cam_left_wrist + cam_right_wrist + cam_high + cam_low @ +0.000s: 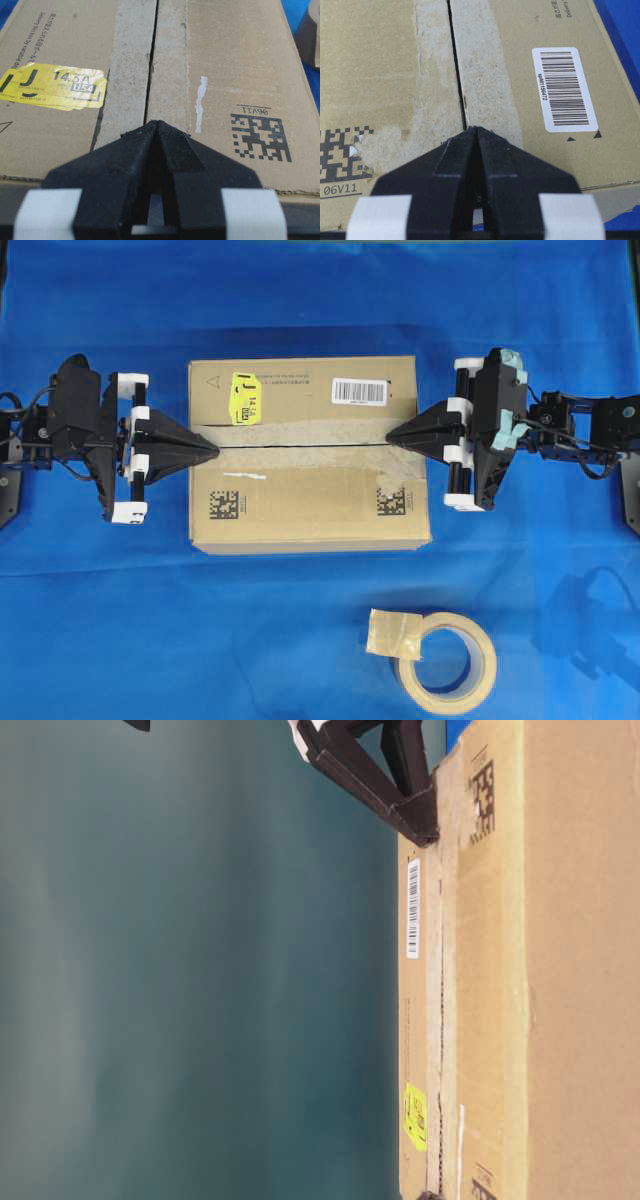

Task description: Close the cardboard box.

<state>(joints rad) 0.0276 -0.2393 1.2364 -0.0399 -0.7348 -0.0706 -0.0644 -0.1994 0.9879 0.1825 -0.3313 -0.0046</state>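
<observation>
The cardboard box [300, 495] lies in the middle of the blue cloth with its two long top flaps folded flat and meeting along a narrow seam [300, 445]. A yellow sticker [243, 398] and a white barcode label [358, 391] are on the far flap. My left gripper [214, 450] is shut and empty, its tip over the seam at the box's left edge. My right gripper [389, 437] is slightly open and empty, its tip over the seam at the right edge. The left wrist view shows the seam [152, 60] ahead of the tips [158, 123]. The right wrist view shows the same [477, 128].
A roll of beige tape [450, 662] with a loose folded end lies on the cloth in front of the box, right of centre. The blue cloth [100, 620] covers the whole table. The table-level view shows the box top [430, 1020] edge-on.
</observation>
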